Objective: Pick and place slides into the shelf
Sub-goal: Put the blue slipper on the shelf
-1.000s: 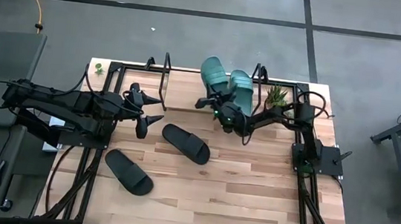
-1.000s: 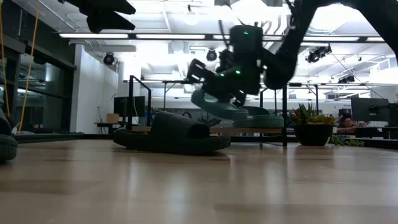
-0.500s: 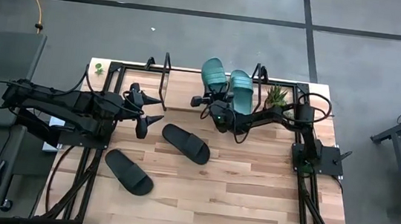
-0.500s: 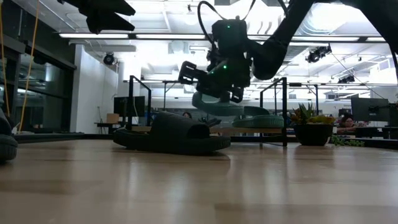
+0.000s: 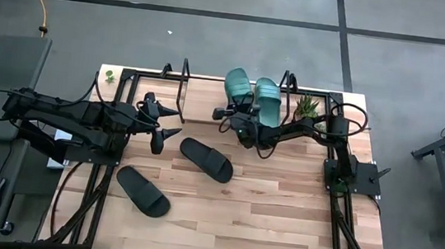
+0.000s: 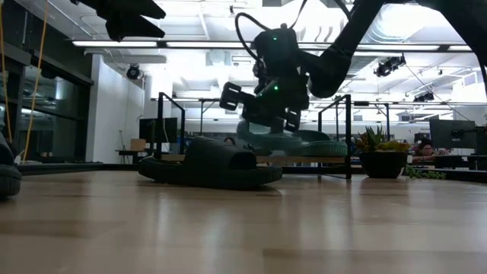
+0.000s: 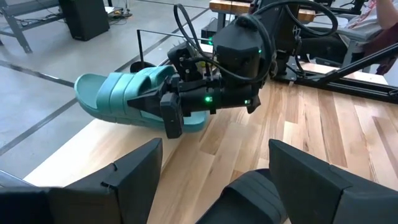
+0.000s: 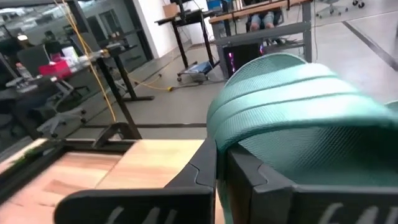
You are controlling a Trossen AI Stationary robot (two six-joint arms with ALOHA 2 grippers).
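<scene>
My right gripper (image 5: 238,115) is at the shelf (image 5: 207,110) on the table's far side, shut on a teal slide (image 5: 238,85). This slide lies beside the second teal slide (image 5: 267,98), which rests sole-down on the shelf board (image 6: 304,160). Two black slides lie sole-down on the table, one in the middle (image 5: 206,159) and one nearer the front left (image 5: 142,191). My left gripper (image 5: 169,140) hangs open left of the middle black slide (image 7: 255,199) and touches nothing. My right gripper holds the teal slide by the side of its wide strap (image 8: 292,99), pinched between the two fingers (image 8: 199,177). The fingers come level from the table's near side, along the slide. The slide sits almost level, just above the shelf board; whether it touches the board, I cannot tell.
A small potted plant (image 5: 307,107) stands at the shelf's right end. Black tube frame ends (image 5: 184,83) (image 5: 290,83) stand at both sides of the shelf. Bare shelf board lies left of the held slide. Desks and people show in the room beyond.
My right gripper has lowered the teal slide slightly toward the shelf board. The slide has turned from a slant until it lies alongside the other teal slide.
</scene>
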